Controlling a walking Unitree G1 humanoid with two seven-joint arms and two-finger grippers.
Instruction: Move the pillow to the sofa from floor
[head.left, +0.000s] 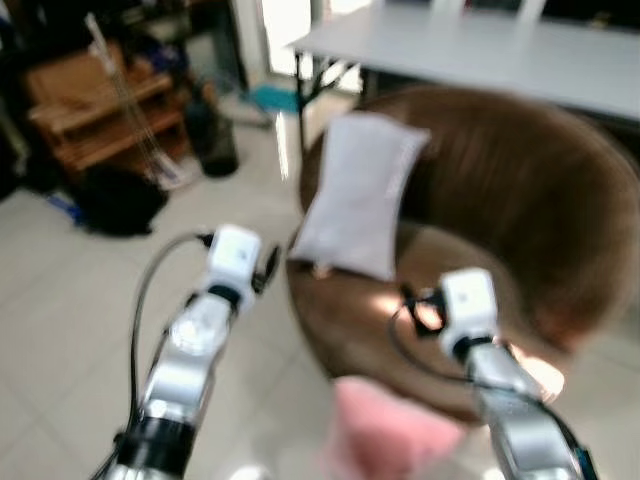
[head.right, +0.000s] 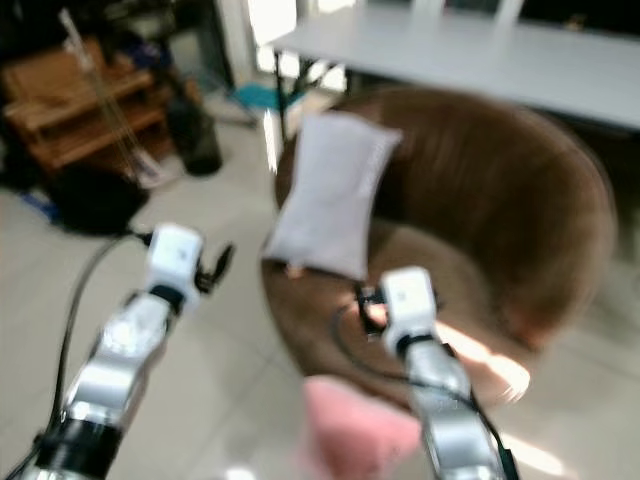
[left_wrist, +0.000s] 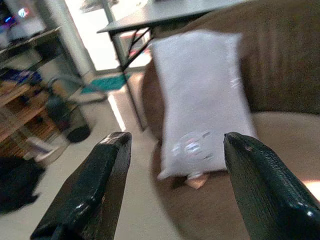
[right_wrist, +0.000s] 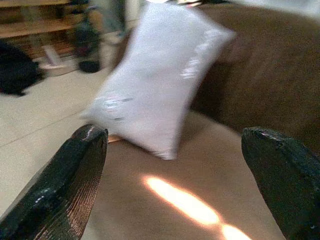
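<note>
Nearest the camera, a pink soft thing (head.left: 385, 435) lies low against the front of the brown sofa (head.left: 520, 210), between the two silver arms; it is too blurred to say what it is. The right pincer (right_wrist: 175, 145) hangs over the sofa's seat cushion, its two black fingers (right_wrist: 60, 185) spread wide apart with nothing between them. A streak of sunlight (right_wrist: 182, 202) falls on the cushion just under it. The left pincer (left_wrist: 175, 165) is held just off the sofa's left front edge, above the pale tiled floor (head.left: 60, 320); its fingers (left_wrist: 92, 192) are likewise wide apart and empty, pointing toward the seat.

Past both pincers, the pillow (head.left: 360, 195), white and oblong, is already on the sofa: it stands tilted on the left part of the seat, its top leaning against the curved backrest and its lower end near the seat's left rim. Neither pincer touches it.

Behind the sofa stands a grey worktop (head.left: 480, 50) on dark legs. Well to the left of the sofa are a black bag (head.left: 120, 200) on the floor, a dark bin (head.left: 215, 140) and wooden shelves (head.left: 100, 110), all blurred.
</note>
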